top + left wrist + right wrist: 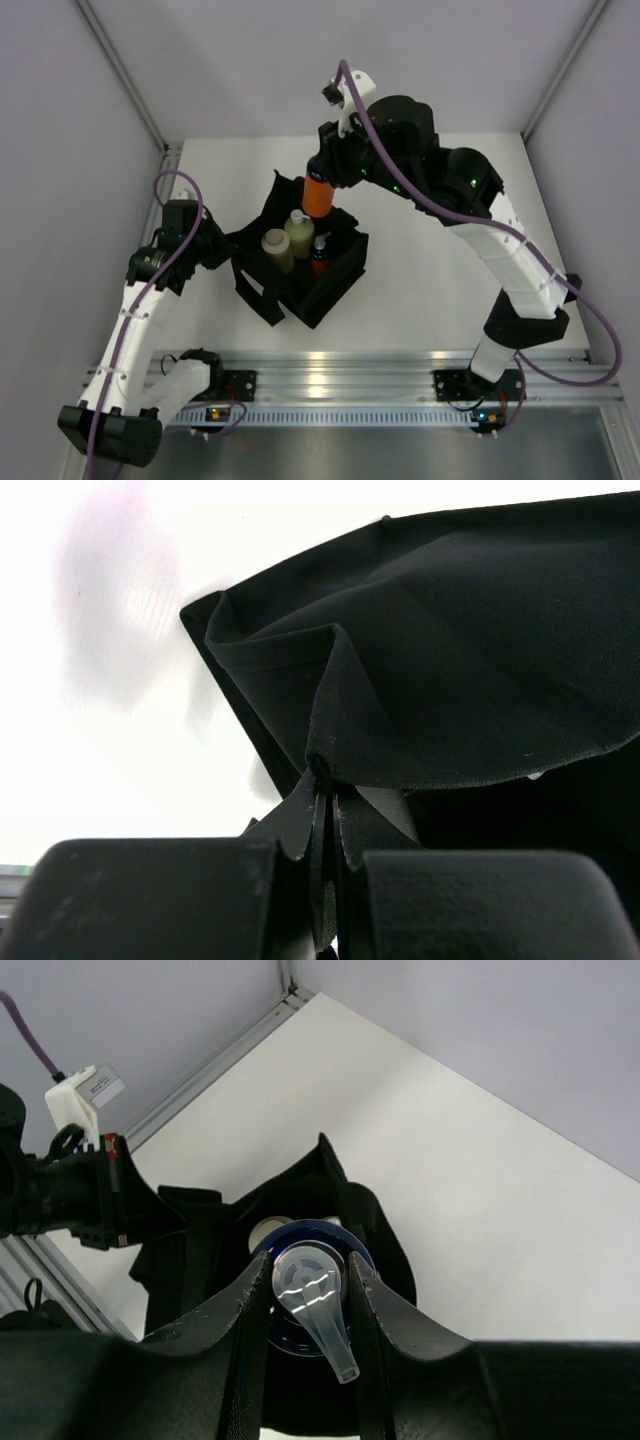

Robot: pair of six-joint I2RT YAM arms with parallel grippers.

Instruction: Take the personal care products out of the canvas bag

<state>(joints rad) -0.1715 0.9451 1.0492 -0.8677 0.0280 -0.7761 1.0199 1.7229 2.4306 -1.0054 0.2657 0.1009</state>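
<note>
My right gripper (326, 168) is shut on the pale pump cap of an orange bottle (318, 196) with a dark-blue band, held upright above the back of the black canvas bag (300, 292). In the right wrist view the fingers clamp the cap (308, 1282) from both sides. Three more personal care products stand inside the bag: a pale yellow-green bottle (299, 232), a beige one (277, 248) and a second orange one (320, 256). My left gripper (228, 246) is shut on the bag's left fabric edge (450, 680), pinched between its fingers (325, 775).
White tabletop (440, 260) lies right of and behind the bag. Grey enclosure walls (60, 120) close in both sides and the back. An aluminium rail (340, 372) runs along the near edge by the arm bases.
</note>
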